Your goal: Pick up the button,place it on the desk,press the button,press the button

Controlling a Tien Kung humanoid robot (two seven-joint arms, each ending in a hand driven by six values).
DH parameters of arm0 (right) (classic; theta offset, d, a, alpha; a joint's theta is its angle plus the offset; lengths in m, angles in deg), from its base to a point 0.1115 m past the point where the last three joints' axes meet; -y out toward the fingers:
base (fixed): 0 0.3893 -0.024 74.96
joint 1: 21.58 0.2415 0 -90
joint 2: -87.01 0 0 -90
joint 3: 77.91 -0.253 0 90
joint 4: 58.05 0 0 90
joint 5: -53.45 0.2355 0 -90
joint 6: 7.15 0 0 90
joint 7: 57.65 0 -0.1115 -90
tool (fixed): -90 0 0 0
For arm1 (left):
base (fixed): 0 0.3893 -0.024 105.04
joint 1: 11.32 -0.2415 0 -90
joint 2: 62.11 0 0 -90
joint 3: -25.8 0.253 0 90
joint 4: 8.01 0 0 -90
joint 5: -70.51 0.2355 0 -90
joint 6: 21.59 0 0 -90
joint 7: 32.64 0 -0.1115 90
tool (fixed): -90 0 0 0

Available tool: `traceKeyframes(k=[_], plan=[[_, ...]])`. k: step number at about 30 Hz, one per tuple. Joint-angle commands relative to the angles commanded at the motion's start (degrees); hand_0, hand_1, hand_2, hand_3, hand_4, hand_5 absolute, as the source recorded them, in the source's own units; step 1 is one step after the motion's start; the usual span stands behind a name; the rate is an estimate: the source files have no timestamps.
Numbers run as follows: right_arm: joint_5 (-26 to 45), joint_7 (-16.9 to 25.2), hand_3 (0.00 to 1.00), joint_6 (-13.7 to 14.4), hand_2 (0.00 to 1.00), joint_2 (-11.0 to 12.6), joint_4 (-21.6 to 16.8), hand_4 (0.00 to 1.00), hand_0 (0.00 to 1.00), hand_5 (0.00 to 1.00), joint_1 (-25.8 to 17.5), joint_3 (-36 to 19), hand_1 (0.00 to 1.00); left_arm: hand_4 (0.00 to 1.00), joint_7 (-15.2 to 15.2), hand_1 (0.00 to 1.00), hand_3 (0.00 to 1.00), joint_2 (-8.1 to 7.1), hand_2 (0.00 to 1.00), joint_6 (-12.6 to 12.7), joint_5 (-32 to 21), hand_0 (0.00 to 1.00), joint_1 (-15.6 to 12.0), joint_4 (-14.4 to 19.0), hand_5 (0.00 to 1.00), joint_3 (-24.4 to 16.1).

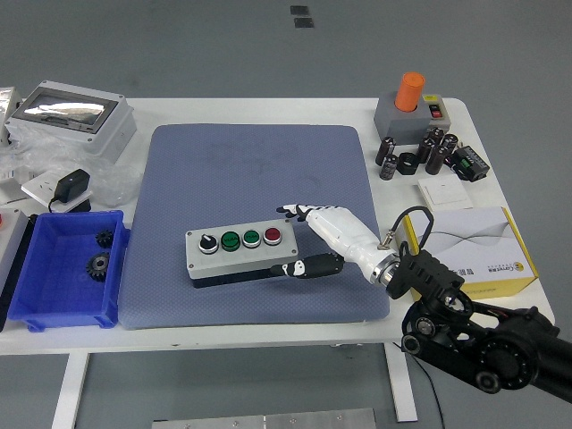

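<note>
A grey button box [241, 253] lies flat on the blue-grey mat [250, 179], near its front. On its top sit a black knob, two green buttons and a red button [273, 236]. My right hand [308, 234] hovers just to the right of the box, white and open. Its fingertips [288, 212] point left, above the box's right end, and the thumb [299, 268] reaches toward the box's lower right corner. The hand holds nothing and does not touch the red button. My left arm is out of sight.
A blue bin [67, 268] with gears stands at the left. A yellow-and-white carton [465, 250] lies right of the mat. At the back right are a grey box with an orange knob [411, 103], several black cylinders [429, 152] and a white switch plate [445, 193]. A grey enclosure [67, 116] sits back left.
</note>
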Motion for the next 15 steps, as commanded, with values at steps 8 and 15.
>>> traceKeyframes(k=[8, 15], plan=[[3.65, 1.1, 0.873, -2.43, 0.8, 1.07, -1.51, 0.998, 0.728, 0.578, -0.01, 0.01, 0.733, 0.998, 0.15, 0.846, 0.9, 0.01, 0.809, 0.1, 0.27, 0.853, 0.04, -0.05, 0.948, -0.09], [4.66, 1.3, 0.872, -2.46, 0.799, 1.39, -1.82, 0.94, 0.727, 0.55, -0.38, -0.54, 0.731, 0.998, 0.16, 0.846, 0.899, -0.01, 0.809, 0.15, 0.47, 0.851, 0.01, -0.03, 0.945, -0.17]])
